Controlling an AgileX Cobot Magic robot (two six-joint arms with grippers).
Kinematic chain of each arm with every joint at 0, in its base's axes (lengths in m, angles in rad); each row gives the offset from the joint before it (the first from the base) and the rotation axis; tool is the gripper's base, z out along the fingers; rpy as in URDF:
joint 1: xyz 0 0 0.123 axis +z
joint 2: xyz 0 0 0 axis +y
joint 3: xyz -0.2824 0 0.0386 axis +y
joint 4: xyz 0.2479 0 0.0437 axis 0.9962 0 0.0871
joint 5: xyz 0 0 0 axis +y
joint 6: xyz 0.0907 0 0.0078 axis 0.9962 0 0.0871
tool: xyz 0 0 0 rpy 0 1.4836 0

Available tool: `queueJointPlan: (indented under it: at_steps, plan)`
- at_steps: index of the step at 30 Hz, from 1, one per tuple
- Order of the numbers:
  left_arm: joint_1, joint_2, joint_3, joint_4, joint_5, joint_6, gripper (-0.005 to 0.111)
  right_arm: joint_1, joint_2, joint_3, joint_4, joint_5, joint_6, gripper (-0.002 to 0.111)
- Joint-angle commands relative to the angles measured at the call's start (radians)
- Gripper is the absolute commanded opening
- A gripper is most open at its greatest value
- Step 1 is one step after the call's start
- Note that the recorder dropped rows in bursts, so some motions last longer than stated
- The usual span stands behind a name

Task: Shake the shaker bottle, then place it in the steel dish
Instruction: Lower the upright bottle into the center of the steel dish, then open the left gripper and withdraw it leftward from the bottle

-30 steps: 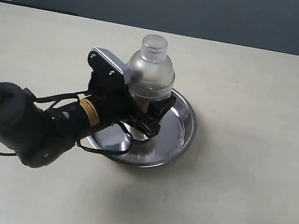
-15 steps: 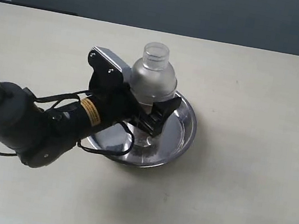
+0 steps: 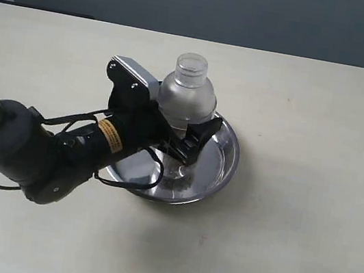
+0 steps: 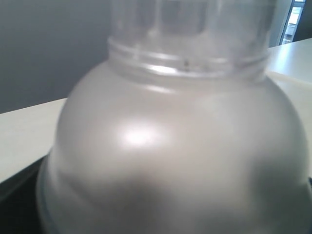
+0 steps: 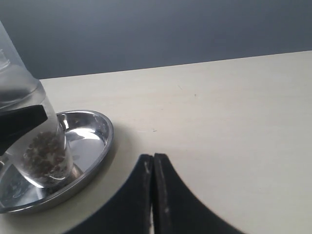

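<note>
Spanning the scene, the pale table (image 3: 308,129) carries the steel dish (image 3: 223,158). The shaker bottle (image 3: 186,99) stands upright inside it, my left gripper (image 3: 179,143) open around its clear body. My right gripper (image 5: 153,165), fingers pressed together, sits well apart.

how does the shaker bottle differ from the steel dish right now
The shaker bottle is tall, upright clear plastic with a frosted dome; the steel dish is shallow, wide, shiny metal. The bottle holds brownish grains; the dish holds only the bottle. The left gripper is open around the bottle; nothing grips the dish. Both are round, and the bottle sits inside the dish's rim.
</note>
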Motion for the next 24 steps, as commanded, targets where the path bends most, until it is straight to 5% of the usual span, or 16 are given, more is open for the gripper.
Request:
queueJointPlan:
  at_steps: [1, 24]
  plan:
    - [0.0, -0.006, -0.006, 0.005, 0.002, -0.005, 0.098, 0.002, -0.004, 0.001, -0.004, -0.006, -0.002, -0.001]
    - [0.0, -0.021, 0.12, 0.01, -0.023, -0.007, 0.098, 0.002, -0.004, 0.001, -0.004, -0.006, -0.002, -0.001]
